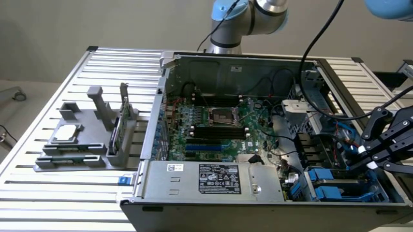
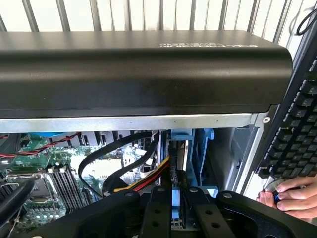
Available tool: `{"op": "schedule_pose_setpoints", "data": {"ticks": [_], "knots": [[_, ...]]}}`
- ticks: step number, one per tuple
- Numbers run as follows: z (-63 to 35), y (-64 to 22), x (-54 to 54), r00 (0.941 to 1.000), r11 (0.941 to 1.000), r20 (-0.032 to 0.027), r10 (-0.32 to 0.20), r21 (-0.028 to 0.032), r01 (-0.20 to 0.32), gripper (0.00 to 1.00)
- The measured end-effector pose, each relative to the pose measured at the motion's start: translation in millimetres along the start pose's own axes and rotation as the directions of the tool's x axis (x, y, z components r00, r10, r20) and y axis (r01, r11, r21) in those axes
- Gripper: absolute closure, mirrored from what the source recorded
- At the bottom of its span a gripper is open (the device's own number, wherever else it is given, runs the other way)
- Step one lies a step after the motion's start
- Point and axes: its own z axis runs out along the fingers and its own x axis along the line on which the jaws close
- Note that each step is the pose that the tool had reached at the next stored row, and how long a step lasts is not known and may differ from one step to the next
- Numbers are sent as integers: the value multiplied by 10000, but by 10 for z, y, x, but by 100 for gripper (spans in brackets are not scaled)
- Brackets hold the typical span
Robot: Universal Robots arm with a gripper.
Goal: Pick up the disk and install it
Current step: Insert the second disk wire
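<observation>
We have the gripper [image 2: 174, 208] clamped on the disk [image 2: 179, 166], held edge-on just ahead of the fingers, above the computer case [image 1: 193, 205] drive bay. Installing is under way; seating calls for a straight, aligned slide.

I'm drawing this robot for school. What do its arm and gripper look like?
The arm is silver-grey tubes with light blue caps at round joints, and black cables run along it. The gripper is black, built from jointed metal bars dotted with small holes, with a little white part near the tips.
</observation>
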Motion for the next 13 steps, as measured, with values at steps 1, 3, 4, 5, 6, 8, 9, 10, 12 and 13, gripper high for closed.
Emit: {"op": "schedule_pose_setpoints", "data": {"ticks": [1, 3, 4, 5, 6, 8, 9, 10, 12, 13], "knots": [[0, 0, 0, 10000, 10000, -10, 18, 1, -18, 84], [-1, 1, 0, 10000, 10000, -37, 70, 5, -70, 84], [-1, 2, 0, 9999, 10000, -54, 99, 9, -99, 84], [-1, 4, 0, 9999, 9999, -69, 130, 12, -130, 84], [-3, 6, 0, 9998, 9999, -87, 162, 16, -162, 84], [-5, 9, 0, 9997, 9998, -113, 212, 24, -212, 84], [-6, 13, 1, 9997, 9997, -123, 229, 29, -228, 84], [-7, 17, 0, 9996, 9997, -130, 240, 34, -240, 84], [-10, 22, -4, 9996, 9997, -138, 255, 50, -254, 84], [-11, 22, -7, 9996, 9996, -139, 260, 55, -260, 84]]}}
